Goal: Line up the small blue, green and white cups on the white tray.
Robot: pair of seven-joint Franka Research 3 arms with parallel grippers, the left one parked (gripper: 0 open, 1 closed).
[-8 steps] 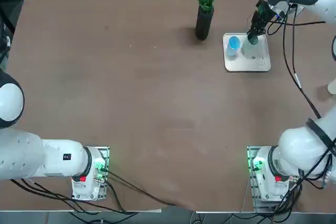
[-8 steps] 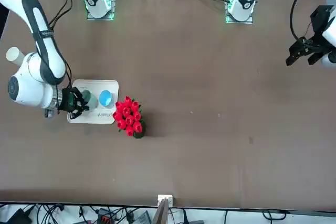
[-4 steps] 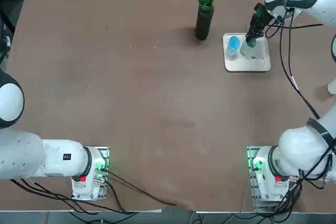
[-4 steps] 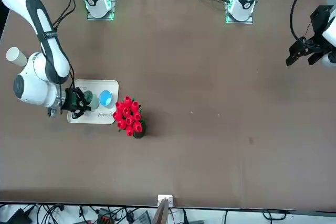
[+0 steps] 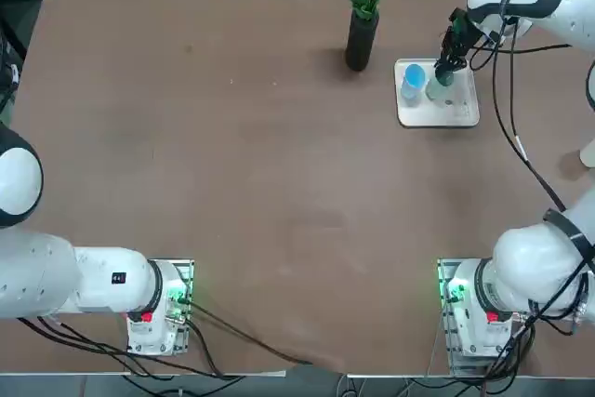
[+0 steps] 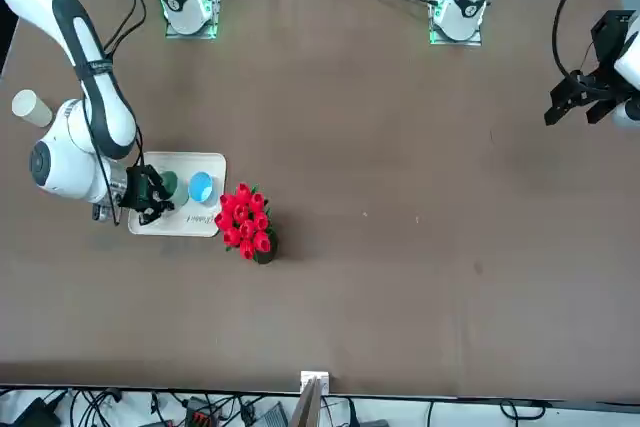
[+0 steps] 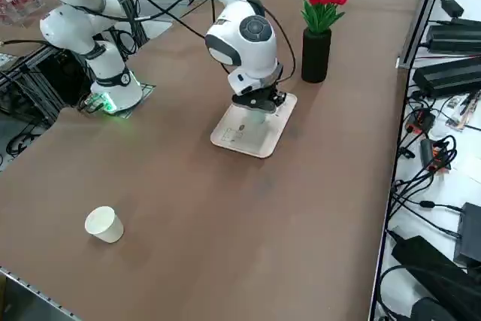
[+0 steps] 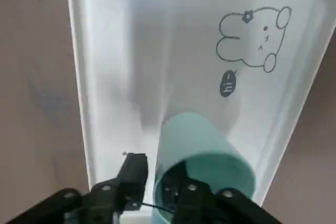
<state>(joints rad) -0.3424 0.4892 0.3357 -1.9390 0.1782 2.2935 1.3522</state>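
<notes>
Cups first: the small sky-blue tapered plastic cup (image 5: 413, 77) and the pale grey-green one (image 5: 439, 88) stand side by side on the flat white square tray (image 5: 460, 116), at about one o'clock on the table seen from overhead. The off-white cup (image 7: 104, 224) stands well apart, at three o'clock. The right gripper (image 8: 157, 190) straddles the green cup's rim, one finger inside and one outside, though I cannot tell whether it pinches. These cups look light, thin-walled and easily toppled, so a gentle grip at the rim seems best.

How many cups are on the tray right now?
2. The blue cup stands on the tray nearest the vase; the green cup is beside it, at the right hand. The white cup stands off the tray.
</notes>
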